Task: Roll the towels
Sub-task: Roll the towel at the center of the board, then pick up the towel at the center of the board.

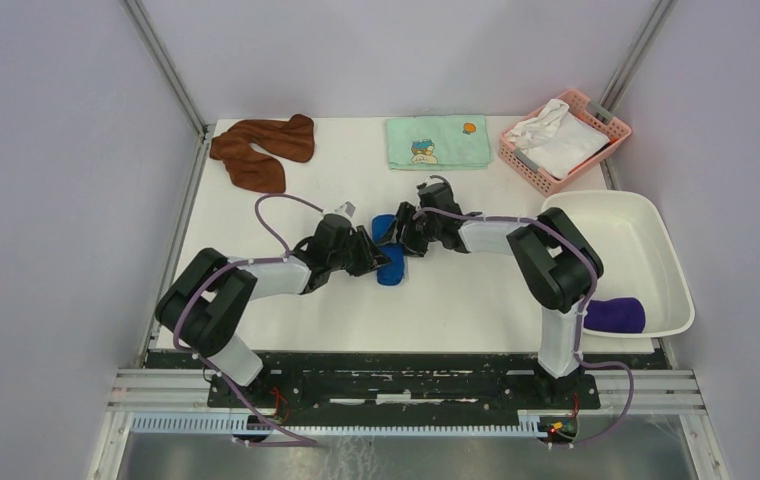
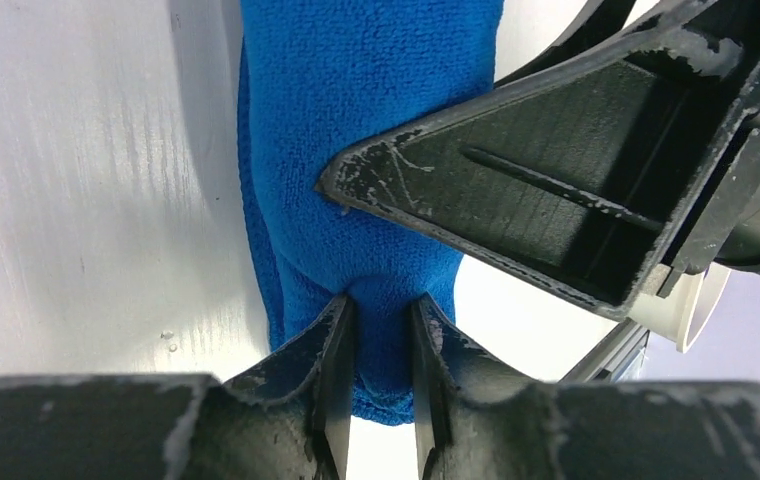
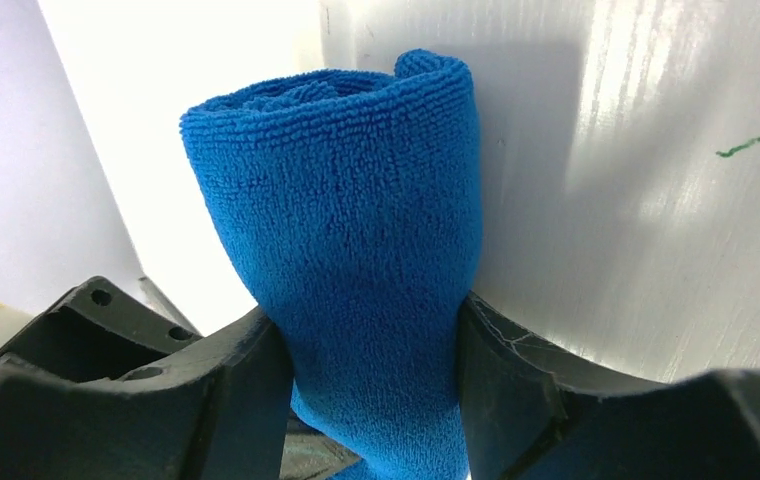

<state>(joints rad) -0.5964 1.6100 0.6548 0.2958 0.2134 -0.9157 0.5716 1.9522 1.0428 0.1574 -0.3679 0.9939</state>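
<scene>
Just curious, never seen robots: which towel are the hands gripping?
The blue towel, rolled up mid-table, pinched by the left hand and right hand. The brown towel lies far left; the purple towel sits in the tub.

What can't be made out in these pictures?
Top view: blue towel partly hidden under left gripper and right gripper; purple towel partly behind right arm.
Left wrist view: towel's far end cut off by the top edge.
Right wrist view: its lower end hidden between fingers.
</scene>
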